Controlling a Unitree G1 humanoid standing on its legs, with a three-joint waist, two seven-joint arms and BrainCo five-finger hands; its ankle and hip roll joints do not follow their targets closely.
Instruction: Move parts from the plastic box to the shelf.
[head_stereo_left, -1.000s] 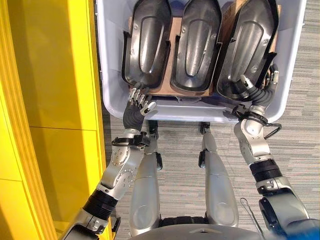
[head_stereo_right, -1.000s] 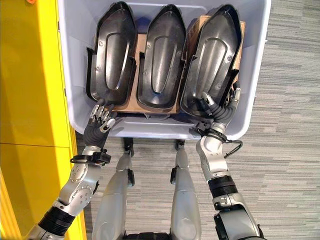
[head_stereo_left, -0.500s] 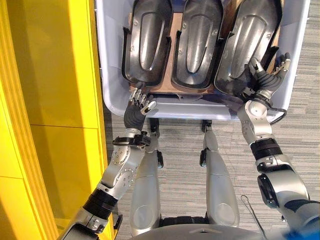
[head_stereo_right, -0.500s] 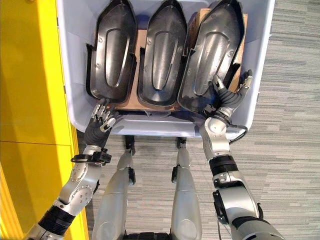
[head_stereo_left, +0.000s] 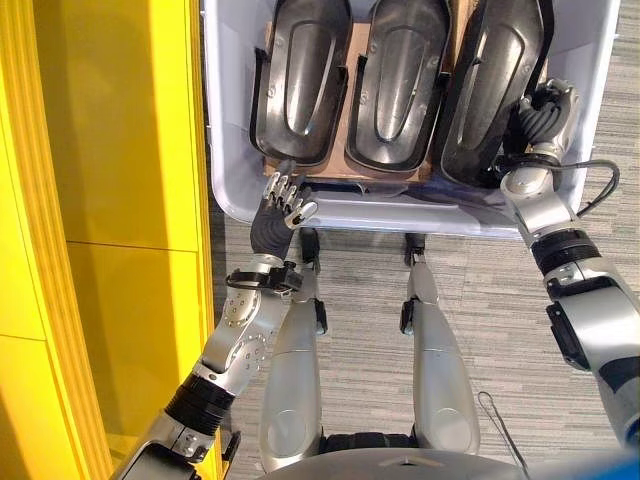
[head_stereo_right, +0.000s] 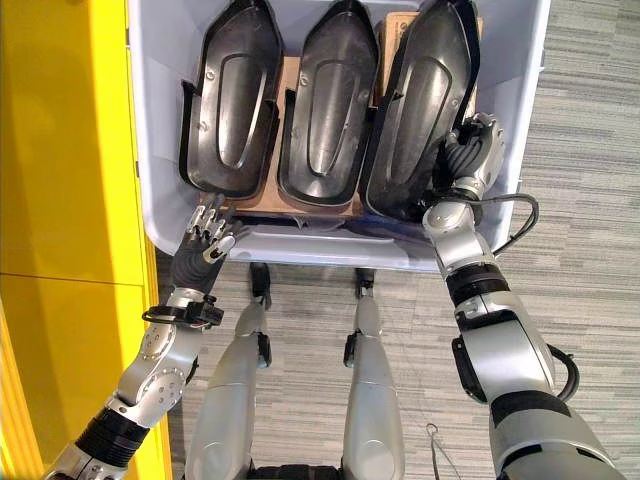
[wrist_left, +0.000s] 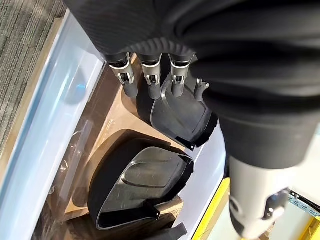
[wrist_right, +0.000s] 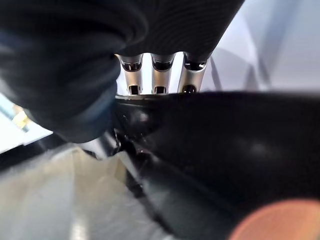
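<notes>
Both eye views look steeply down from the head, sharing the plastic box (head_stereo_left: 232, 190). Each wrist view peers along its own hand from very close, into that box.

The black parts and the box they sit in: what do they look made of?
The parts look like moulded black plastic, semi-glossy: thin formed shells with soft highlights along their ridges, though coated metal can't be ruled out. The box looks like pale translucent plastic with smooth, rounded walls. The brown sheet under the parts resembles cardboard.
</notes>
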